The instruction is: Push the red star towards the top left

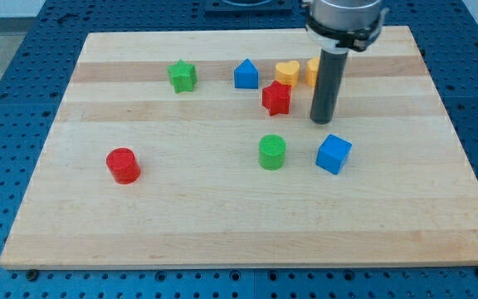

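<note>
Nearest the view's bottom sit the red cylinder (124, 165), green cylinder (272, 153) and blue cube (334, 154). Farther up the tabletop (222, 224), my tip (321, 121) rests just right of the red star (276, 99), slightly below it, not touching. There is no gripper, only the rod. A leftward-upward push looks right.
</note>
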`<state>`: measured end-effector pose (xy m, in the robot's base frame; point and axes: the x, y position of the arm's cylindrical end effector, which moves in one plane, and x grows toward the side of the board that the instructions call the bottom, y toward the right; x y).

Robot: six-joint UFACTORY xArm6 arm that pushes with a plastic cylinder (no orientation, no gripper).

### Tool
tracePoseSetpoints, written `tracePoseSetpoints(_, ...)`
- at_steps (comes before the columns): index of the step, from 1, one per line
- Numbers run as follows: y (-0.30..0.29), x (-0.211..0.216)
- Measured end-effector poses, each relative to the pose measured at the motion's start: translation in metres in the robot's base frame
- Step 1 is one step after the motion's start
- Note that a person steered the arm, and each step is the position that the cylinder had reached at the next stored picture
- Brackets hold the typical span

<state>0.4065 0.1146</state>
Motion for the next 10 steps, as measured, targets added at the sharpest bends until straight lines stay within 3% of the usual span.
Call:
tracePoseSetpoints(2,0.001,-0.013)
tracePoseSetpoints(5,-0.084,-0.017)
tracePoseSetpoints(8,-0.063,-0.045)
tracePoseSetpoints(10,-0.131,-0.043)
